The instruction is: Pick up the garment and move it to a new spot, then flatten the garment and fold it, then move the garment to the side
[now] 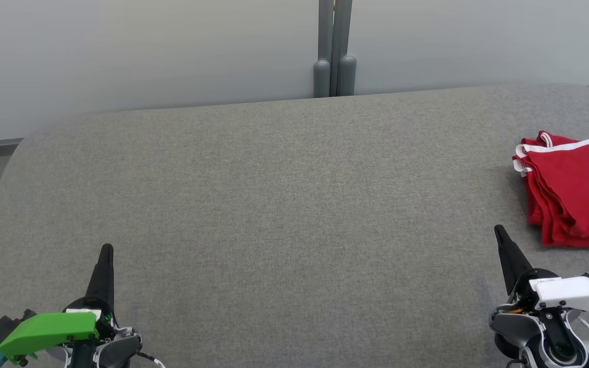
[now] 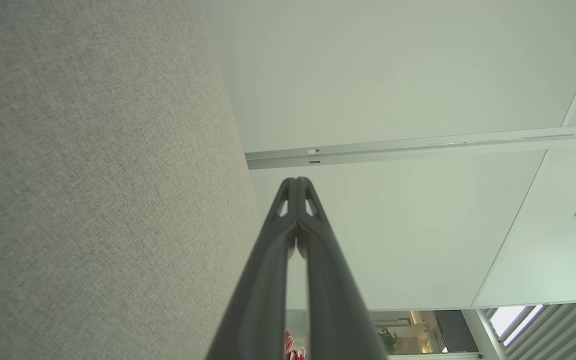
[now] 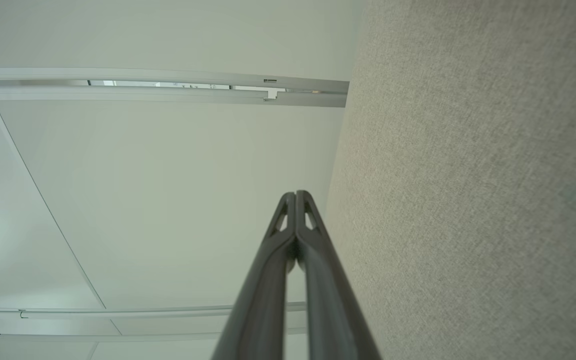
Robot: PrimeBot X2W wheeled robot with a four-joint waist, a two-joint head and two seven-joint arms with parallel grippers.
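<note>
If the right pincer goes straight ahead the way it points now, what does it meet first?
Probably nothing soon, though depth is unclear: the right pincer, shut, points over the bare grey table toward the pale wall. The red garment lies off to its right.

No text, label, brand or number is legible on anything

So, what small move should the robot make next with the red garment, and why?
Probably open the right gripper and ease it toward the near edge of the red garment. The garment lies in loose layers at the right side of the grey surface, nearest that gripper. Both grippers are shut and empty, and the left gripper is far across.
</note>
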